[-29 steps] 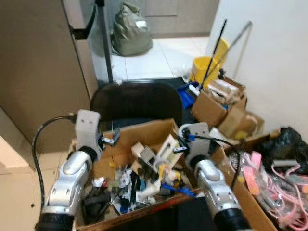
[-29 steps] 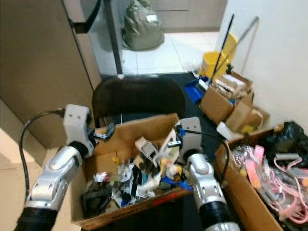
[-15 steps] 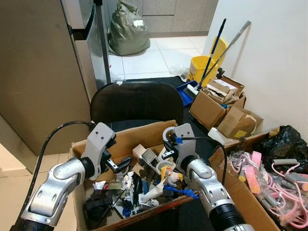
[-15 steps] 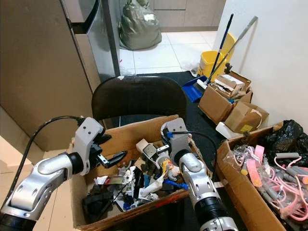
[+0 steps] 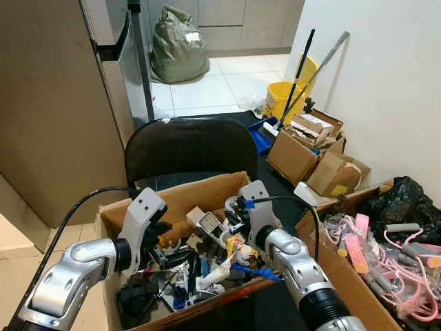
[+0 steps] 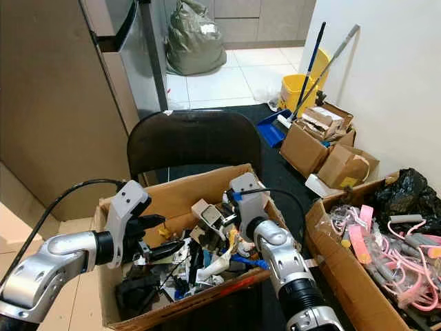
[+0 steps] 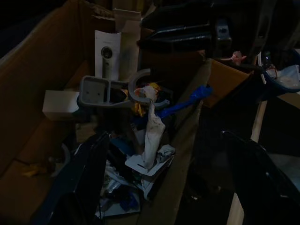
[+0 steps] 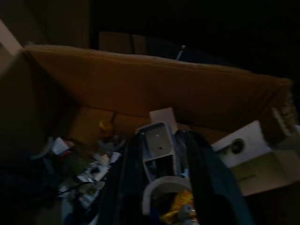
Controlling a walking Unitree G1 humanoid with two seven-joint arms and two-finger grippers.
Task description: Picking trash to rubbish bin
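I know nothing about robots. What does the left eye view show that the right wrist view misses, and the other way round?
The left eye view takes in the room: a black chair, a yellow mop bucket, a green bag on the tiled floor, and both silver arms reaching into a cardboard box. The dark right wrist view looks closely along the right gripper at a grey bracket with a pale ring beneath it. Both share the box's inner wall and that bracket among the clutter.

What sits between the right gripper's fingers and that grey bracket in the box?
Nothing visible: in the right wrist view the right gripper has its fingers either side of the grey bracket inside the cardboard box.
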